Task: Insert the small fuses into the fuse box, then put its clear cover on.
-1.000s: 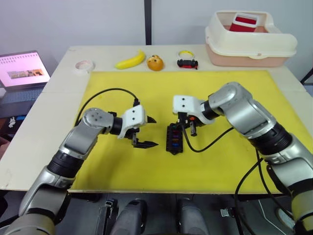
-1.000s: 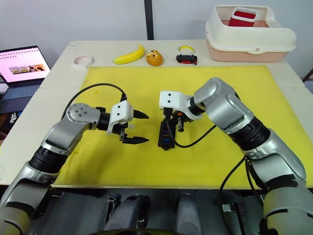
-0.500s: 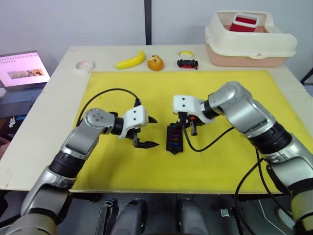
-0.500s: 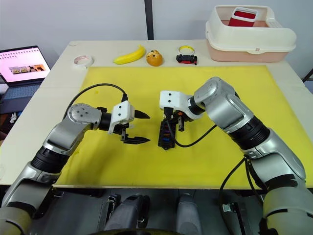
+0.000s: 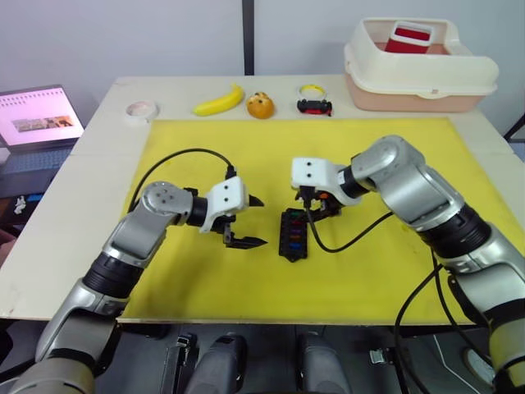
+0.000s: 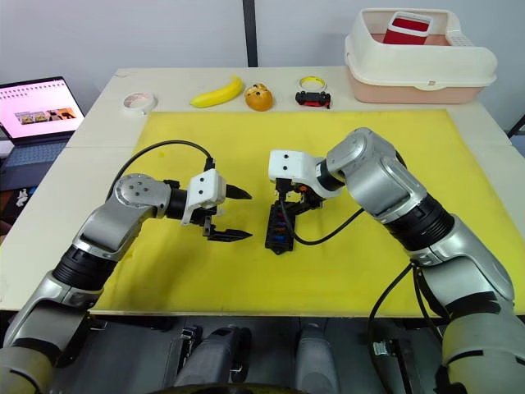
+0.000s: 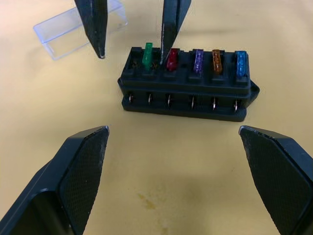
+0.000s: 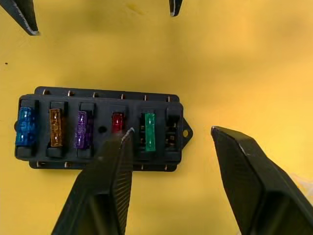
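Observation:
The black fuse box lies on the yellow mat between my two grippers. Several small fuses stand in its slots: blue, orange, purple, red and green. The slot past the green one holds nothing. My right gripper hangs open just above that end of the fuse box, empty. My left gripper stands open beside the box's long side, a short way off. The clear cover lies on the mat beyond the box, behind the right gripper's fingers.
Along the table's back edge sit a tape roll, a banana, an orange toy, a yellow ring and a black-and-red toy car. A cream bin stands back right, a laptop far left.
My right gripper has opened at the far end of the fuse box. The left gripper and the box have stayed put.

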`<state>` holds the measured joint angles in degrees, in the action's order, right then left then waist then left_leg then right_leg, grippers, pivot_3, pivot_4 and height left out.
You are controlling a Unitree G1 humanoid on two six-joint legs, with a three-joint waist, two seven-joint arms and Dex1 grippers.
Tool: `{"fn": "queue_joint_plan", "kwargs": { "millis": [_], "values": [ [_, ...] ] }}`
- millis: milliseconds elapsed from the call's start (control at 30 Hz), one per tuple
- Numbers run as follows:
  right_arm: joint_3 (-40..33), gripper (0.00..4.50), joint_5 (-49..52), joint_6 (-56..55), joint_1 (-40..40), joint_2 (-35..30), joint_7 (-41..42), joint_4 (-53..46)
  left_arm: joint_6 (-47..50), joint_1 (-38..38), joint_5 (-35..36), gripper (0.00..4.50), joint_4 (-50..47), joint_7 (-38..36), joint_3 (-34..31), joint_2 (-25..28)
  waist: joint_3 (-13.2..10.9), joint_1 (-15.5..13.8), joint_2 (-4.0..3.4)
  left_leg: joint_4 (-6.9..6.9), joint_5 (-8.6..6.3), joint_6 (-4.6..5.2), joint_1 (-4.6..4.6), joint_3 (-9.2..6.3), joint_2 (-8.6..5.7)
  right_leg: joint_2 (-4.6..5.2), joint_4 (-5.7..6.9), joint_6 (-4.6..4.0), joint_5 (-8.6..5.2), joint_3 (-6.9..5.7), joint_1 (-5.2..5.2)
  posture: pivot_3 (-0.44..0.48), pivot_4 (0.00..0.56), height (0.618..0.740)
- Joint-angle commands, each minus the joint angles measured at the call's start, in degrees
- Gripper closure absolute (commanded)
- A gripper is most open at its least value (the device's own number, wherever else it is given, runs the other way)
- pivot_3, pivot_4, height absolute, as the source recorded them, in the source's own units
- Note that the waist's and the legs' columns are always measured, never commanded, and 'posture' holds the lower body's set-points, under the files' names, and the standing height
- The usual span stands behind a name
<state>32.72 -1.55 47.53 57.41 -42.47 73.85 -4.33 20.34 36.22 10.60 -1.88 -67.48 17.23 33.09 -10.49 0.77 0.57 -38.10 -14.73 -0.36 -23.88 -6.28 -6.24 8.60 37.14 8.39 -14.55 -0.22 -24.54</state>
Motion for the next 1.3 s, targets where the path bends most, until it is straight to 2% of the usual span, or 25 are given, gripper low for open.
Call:
{"fn": "queue_joint_plan", "kwargs": {
  "millis": [33, 433, 600, 700, 800, 900, 1000, 1300],
  "values": [
    [-1.36, 2.11, -0.16, -0.1, 1.22, -0.44, 0.04, -1.66, -0.97, 0.76, 0.03, 0.0, -0.78, -0.14, -0.55, 0.04, 0.0, 0.0, 0.0, 0.0, 0.0, 0.0, 0.0, 0.0, 0.0, 0.0, 0.0, 0.0, 0.0, 0.0, 0.0, 0.0, 0.15, 0.74],
    [-7.59, 2.11, 3.6, 1.1, 0.77, -0.98, -0.99, -5.14, -1.06, 0.56, 0.05, 0.0, -0.95, -0.21, -0.58, 0.15, 0.0, -0.01, 0.0, 0.0, 0.0, 0.0, 0.0, 0.0, 0.0, 0.0, 0.0, 0.0, 0.0, 0.0, -0.01, 0.0, 0.15, 0.74],
    [-20.08, 2.11, 9.07, -6.56, -9.19, 1.03, -7.09, -12.07, -1.12, 0.25, 0.09, 0.0, -0.99, -0.23, -0.82, 0.51, 0.01, -0.26, 0.01, 0.02, 0.0, 0.0, -0.01, -0.04, -0.01, 0.01, -0.04, 0.0, 0.0, -0.03, 0.03, 0.0, 0.15, 0.74],
    [-24.45, 2.11, 16.76, 3.09, -12.17, 1.52, -6.14, -14.57, -1.1, 0.3, 0.13, 0.0, -0.77, -0.09, -0.94, 0.57, 0.01, -0.14, 0.01, 0.0, 0.0, 0.0, -0.01, -0.03, -0.02, 0.02, -0.03, 0.0, 0.0, -0.02, 0.04, 0.0, 0.15, 0.74],
    [-25.19, 2.11, 16.27, 1.3, -15.69, 1.25, -9.91, -15.71, -0.94, 0.3, 0.27, 0.0, -0.76, 0.04, -1.06, 0.54, 0.01, -0.08, 0.01, 0.0, 0.0, -0.01, 0.01, -0.05, 0.0, 0.0, 0.0, 0.0, 0.0, -0.02, 0.04, 0.0, 0.15, 0.74],
    [-26.82, 3.01, 17.38, -1.05, -18.36, 3.08, -12.98, -15.95, -0.9, 0.35, 0.27, 0.0, -0.61, 0.1, -0.99, 0.37, 0.01, -0.08, 0.01, 0.01, 0.0, 0.0, 0.0, -0.03, 0.0, 0.01, -0.01, 0.0, 0.0, -0.02, 0.03, 0.0, 0.15, 0.74],
    [-26.55, 4.47, 17.81, -2.21, -20.23, 3.54, -14.56, -15.72, -0.92, 0.38, 0.26, 0.0, -0.52, 0.12, -0.88, 0.21, 0.01, -0.08, 0.01, 0.01, 0.0, 0.0, 0.0, -0.03, 0.0, 0.0, 0.0, 0.0, 0.0, -0.02, 0.03, 0.0, 0.15, 0.74],
    [-25.7, 4.47, 17.89, -4.12, -22.97, 4.37, -19.34, -12.5, -0.85, 0.58, 0.29, 0.0, -0.26, 0.06, -0.92, 0.05, 0.01, -0.08, 0.01, 0.0, 0.0, -0.01, 0.01, -0.04, -0.01, 0.01, -0.01, 0.0, 0.0, -0.02, 0.04, 0.0, 0.15, 0.74]
  ]
}}
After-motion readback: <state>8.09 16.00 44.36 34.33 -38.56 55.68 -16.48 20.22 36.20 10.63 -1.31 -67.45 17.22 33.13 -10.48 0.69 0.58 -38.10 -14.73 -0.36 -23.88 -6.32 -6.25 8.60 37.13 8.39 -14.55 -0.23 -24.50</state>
